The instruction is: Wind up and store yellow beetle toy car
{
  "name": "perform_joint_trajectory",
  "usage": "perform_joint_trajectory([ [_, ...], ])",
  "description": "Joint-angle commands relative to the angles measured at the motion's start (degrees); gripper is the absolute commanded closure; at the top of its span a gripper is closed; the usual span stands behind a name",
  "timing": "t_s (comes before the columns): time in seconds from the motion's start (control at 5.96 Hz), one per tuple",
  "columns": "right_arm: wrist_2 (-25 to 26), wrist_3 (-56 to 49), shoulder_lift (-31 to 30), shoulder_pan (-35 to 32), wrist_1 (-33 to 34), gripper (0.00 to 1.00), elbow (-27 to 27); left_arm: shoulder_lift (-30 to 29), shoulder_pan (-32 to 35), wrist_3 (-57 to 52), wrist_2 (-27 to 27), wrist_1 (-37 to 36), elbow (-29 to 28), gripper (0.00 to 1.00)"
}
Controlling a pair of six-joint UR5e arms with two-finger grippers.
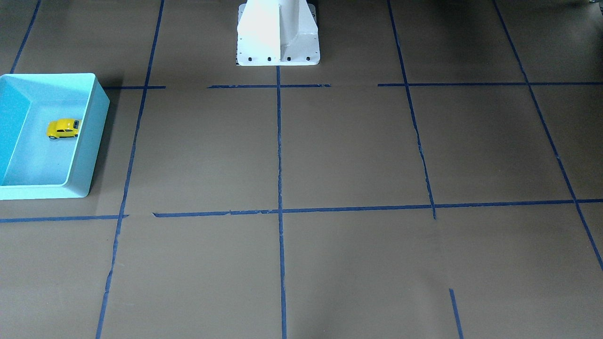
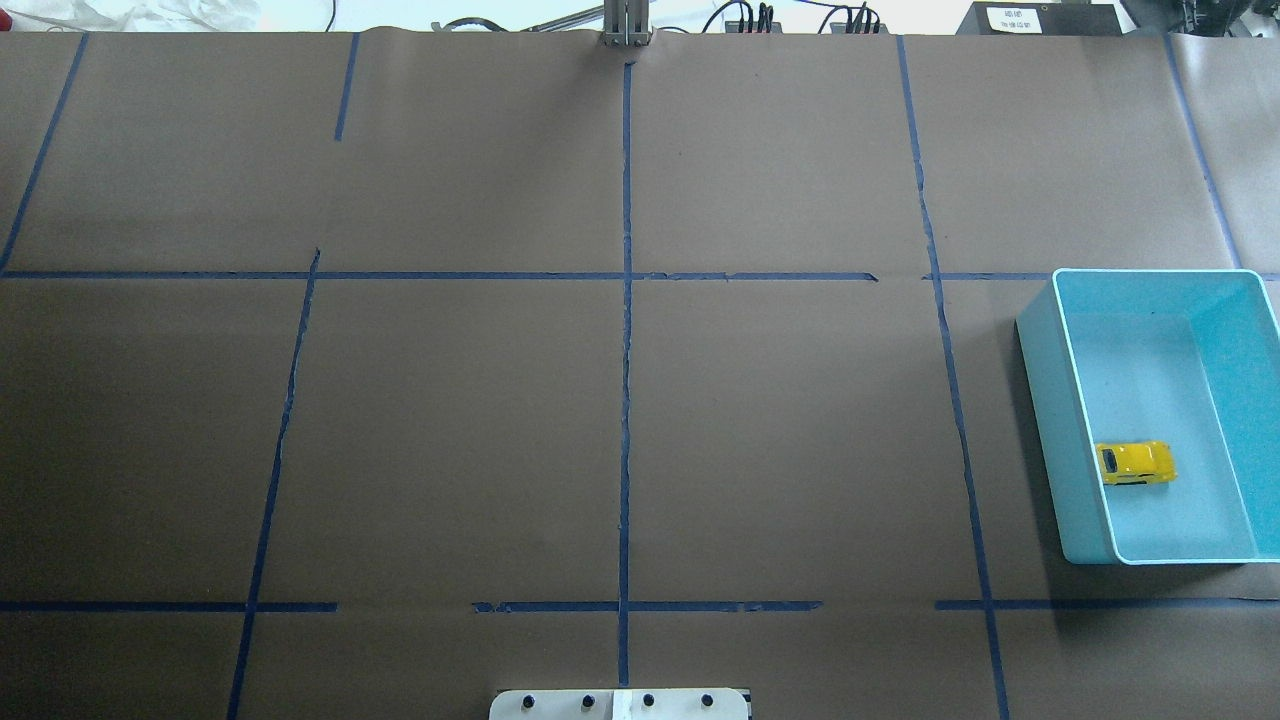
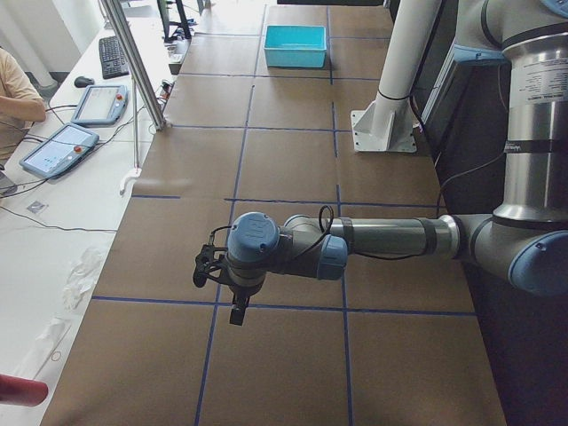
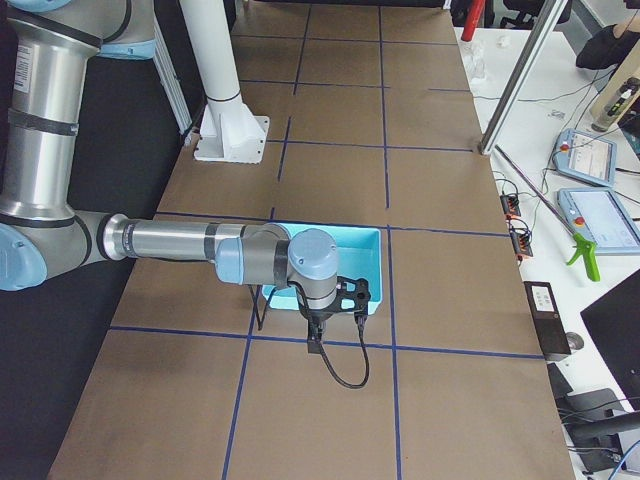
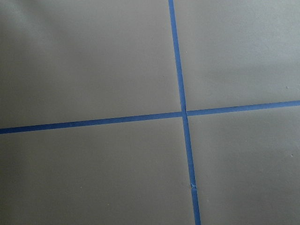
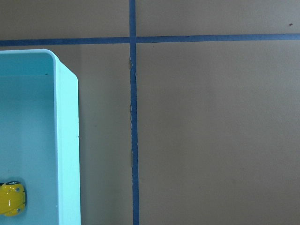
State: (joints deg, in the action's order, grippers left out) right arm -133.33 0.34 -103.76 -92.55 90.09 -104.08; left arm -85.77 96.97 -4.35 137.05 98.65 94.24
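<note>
Yellow beetle toy car (image 1: 63, 128) in the turquoise bin (image 1: 92, 141).
It stands on its wheels about midway between the two long walls. My left jaws and right jaws hang above the tabletop (image 1: 330, 155); wide or narrow, I cannot tell.

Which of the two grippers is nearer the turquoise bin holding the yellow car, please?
The right gripper: it hangs beside the turquoise bin containing the yellow beetle toy car, while the left gripper hangs at the table's opposite end.
</note>
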Motion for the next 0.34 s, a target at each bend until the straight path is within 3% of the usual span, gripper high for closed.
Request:
perform_joint_trajectory([
  [0.0, 0.09, 0.18, 0.13, 0.00, 0.00, 0.00, 0.19, -0.01, -0.20, -0.04, 0.06, -0.04, 0.07, 0.00],
  [0.17, 0.09, 0.19, 0.22, 0.00, 0.00, 0.00, 0.19, -0.01, -0.20, -0.05, 0.06, 0.05, 0.07, 0.00],
])
